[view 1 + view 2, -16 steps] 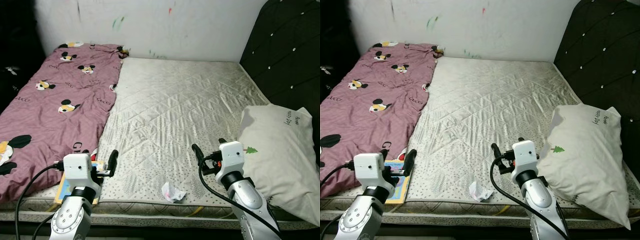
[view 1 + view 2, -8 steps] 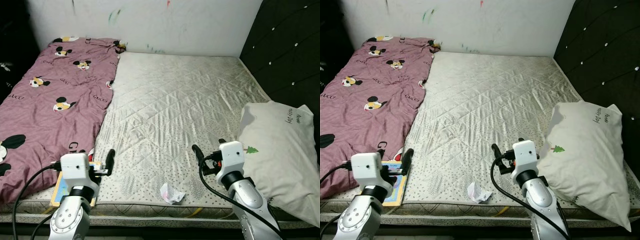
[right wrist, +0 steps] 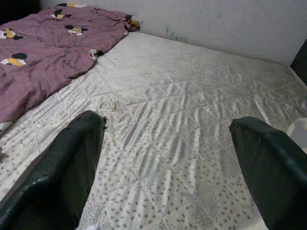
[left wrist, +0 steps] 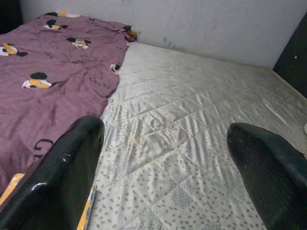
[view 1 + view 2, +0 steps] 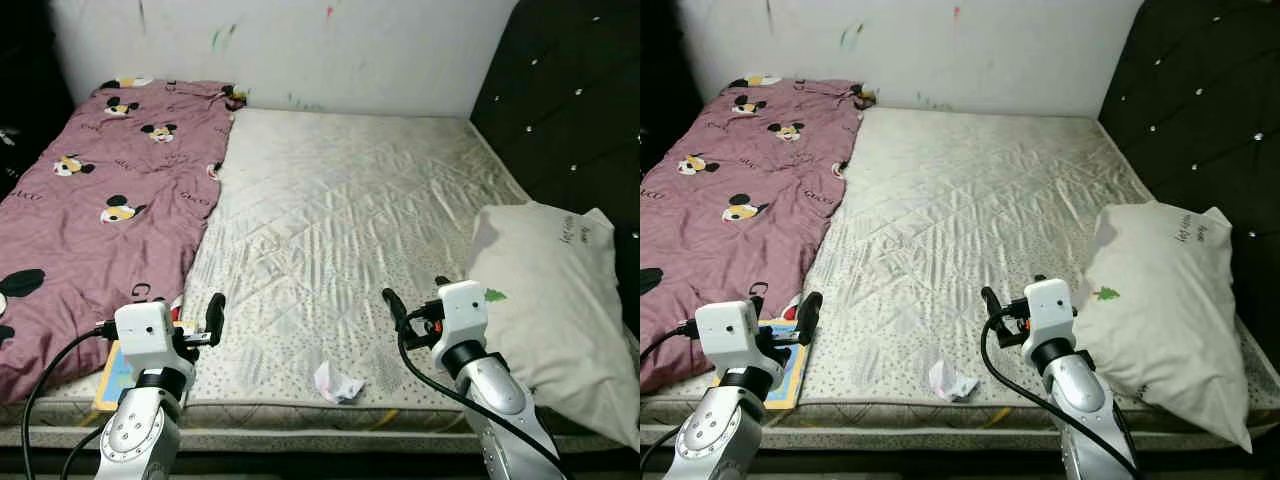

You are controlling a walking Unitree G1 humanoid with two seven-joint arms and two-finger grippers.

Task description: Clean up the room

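A big bed (image 5: 350, 200) with a bare white mattress sits in front of the robot. A purple blanket (image 5: 90, 190) with cartoon mice covers its left side. A white pillow (image 5: 550, 300) leans at the right edge, by the dark padded headboard (image 5: 570, 90). A crumpled paper (image 5: 337, 381) lies near the front edge of the mattress, between the two arms. A colorful book (image 5: 112, 372) lies on the edge of the blanket, just beside the left gripper (image 4: 168, 158). The left gripper is held over the front edge, its fingers spread wide and holding nothing. The right gripper (image 3: 168, 153) is also wide apart and holding nothing. The head views show the paper and pillow. The left wrist view shows the book's corner (image 4: 12, 184).
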